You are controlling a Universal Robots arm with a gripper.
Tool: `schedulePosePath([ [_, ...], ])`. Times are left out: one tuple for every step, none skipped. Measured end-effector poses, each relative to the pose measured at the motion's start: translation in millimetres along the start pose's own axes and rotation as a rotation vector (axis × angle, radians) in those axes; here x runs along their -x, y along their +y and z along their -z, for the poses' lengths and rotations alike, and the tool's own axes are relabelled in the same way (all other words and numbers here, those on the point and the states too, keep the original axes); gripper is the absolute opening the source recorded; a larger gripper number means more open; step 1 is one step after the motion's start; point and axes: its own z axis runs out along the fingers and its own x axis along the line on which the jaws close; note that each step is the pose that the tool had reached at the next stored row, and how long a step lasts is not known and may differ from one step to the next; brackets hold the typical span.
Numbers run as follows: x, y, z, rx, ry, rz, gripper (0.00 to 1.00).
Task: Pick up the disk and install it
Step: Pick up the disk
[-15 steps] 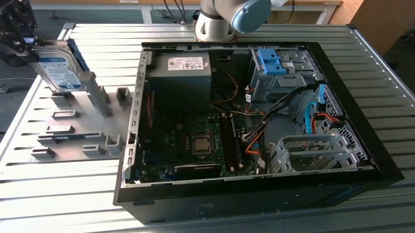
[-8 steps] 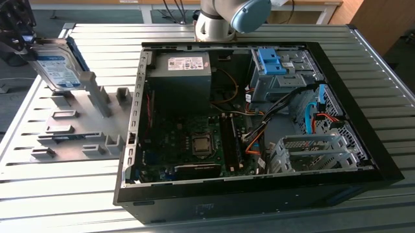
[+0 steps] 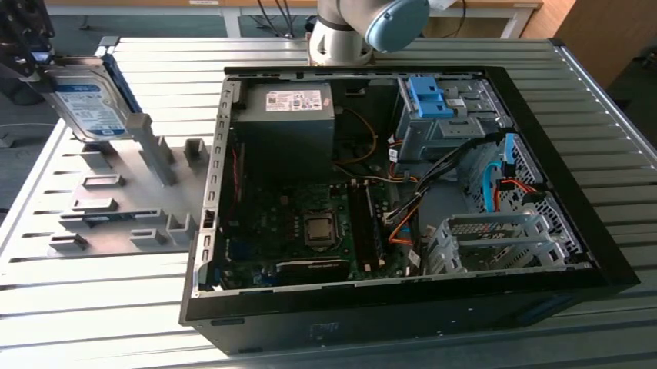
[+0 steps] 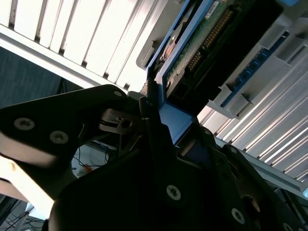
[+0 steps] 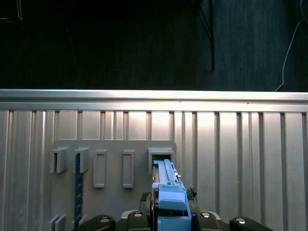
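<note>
The disk, silver-grey with a white-and-blue label and blue side rails, stands on edge and tilted at the exterior view's far left, over the grey fixture plate. Its lower corner is at an upright post of the plate; I cannot tell whether it touches. My gripper holds its upper end. In the second wrist view the black fingers clamp the blue rail, with the disk's green circuit board beyond. In the first wrist view the blue rail runs from the gripper toward a slot.
An open computer case lies on the slatted metal table, showing a mainboard, a dark-grey power supply, a blue latch on a grey cage and a metal drive cage. The arm's base stands behind the case.
</note>
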Motion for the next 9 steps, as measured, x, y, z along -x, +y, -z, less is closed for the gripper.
schedulePosePath([
  [0.0, 0.0, 0.6, -0.0001, 0.0000, 0.000, 0.36],
  [0.0, 0.0, 1.2, -0.0001, 0.0000, 0.000, 0.36],
  [0.1, 0.0, 1.8, 0.0000, 0.0000, 0.000, 0.36],
  [0.1, 0.0, 2.1, -0.0001, -0.0001, 0.000, 0.36],
  [0.1, 0.0, 2.3, -0.0003, -0.0001, 0.000, 0.36],
  [0.1, 0.1, 2.7, -0.0001, 0.0000, 0.000, 0.36],
  [0.1, 0.1, 3.1, 0.0000, 0.0000, 0.000, 0.36],
  [0.1, 0.1, 3.5, 0.0000, 0.0000, 0.000, 0.36],
  [0.2, 0.1, 4.3, 0.0002, 0.0000, 0.000, 0.36],
])
